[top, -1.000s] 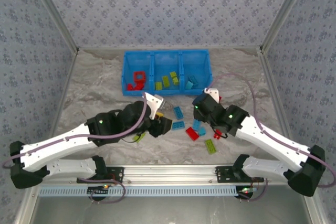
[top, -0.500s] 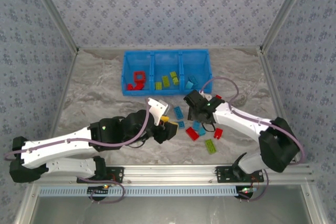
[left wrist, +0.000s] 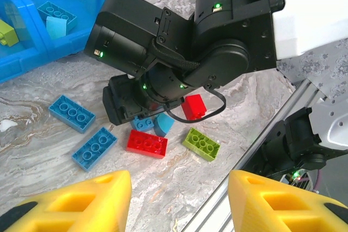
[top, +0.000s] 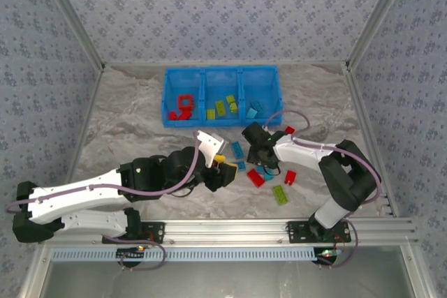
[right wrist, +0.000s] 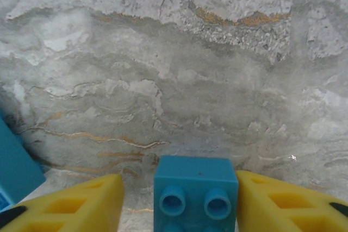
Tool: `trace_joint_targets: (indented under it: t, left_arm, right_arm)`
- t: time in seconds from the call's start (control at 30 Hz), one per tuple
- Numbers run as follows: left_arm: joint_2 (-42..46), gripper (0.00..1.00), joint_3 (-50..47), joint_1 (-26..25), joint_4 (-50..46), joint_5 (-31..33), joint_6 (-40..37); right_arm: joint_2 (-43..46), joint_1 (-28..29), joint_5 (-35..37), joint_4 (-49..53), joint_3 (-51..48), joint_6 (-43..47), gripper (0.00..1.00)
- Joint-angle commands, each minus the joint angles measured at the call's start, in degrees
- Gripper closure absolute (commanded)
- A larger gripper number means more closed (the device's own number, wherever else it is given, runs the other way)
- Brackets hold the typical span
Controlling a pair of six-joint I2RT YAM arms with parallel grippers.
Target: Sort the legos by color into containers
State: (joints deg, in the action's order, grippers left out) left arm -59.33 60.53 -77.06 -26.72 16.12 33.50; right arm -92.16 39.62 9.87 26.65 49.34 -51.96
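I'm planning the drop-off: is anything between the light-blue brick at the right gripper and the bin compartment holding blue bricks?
Nothing visible does. The light-blue brick sits between the fingers of the right gripper. In the top view, bare table lies between there and the bin's right compartment, where blue bricks lie. Its near wall needs clearing.

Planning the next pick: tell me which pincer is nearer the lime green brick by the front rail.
Right. The right pincer is down among the bricks just beyond the lime green brick; the left pincer sits farther off to its left, past the red brick.
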Motion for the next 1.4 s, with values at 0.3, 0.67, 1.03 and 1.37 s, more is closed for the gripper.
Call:
trace_joint_targets:
  t: [0.3, 0.67, 1.03, 1.37]
  left_arm:
    - [-0.2, 0.50, 2.0, -0.6, 2.1, 1.3, -0.9]
    - [-6.8, 0.48, 11.8, -0.4, 0.4, 8.9, -5.9]
    - [-7.2, 0.48, 12.1, -0.2, -0.7, 8.3, -5.2]
    - [-6.3, 0.48, 10.4, 0.1, -1.5, 8.1, -4.4]
  right_arm:
    - [8.0, 0.0, 9.1, 5.3, 1.4, 3.1, 0.71]
    - [-2.5, -9.7, 15.9, 9.6, 28.8, 28.6, 0.70]
    - [-29.7, -13.3, 25.1, 18.7, 57.0, 34.7, 0.71]
    - [-39.3, -14.0, 25.4, 22.4, 61.4, 32.8, 0.68]
